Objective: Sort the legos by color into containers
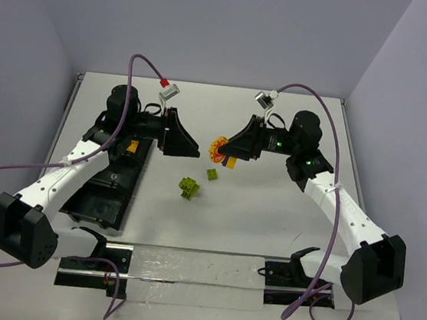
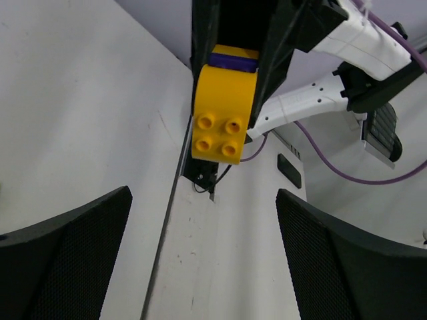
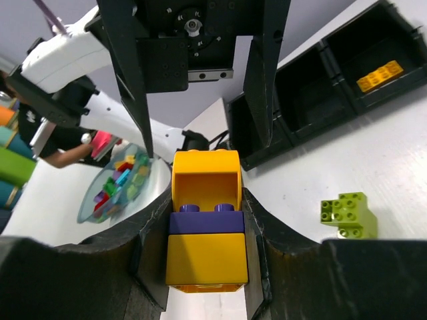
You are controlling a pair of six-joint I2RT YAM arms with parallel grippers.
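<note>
The right fingers pinch the yellow-purple-yellow lego stack above the table, its long axis aimed studs-first into the gap between the spread left fingers, just short of them.

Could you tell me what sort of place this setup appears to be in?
Probably a robotics lab test cell: a left arm and right arm bolted to a white table, plain walls on three sides, purple cables trailing.
</note>
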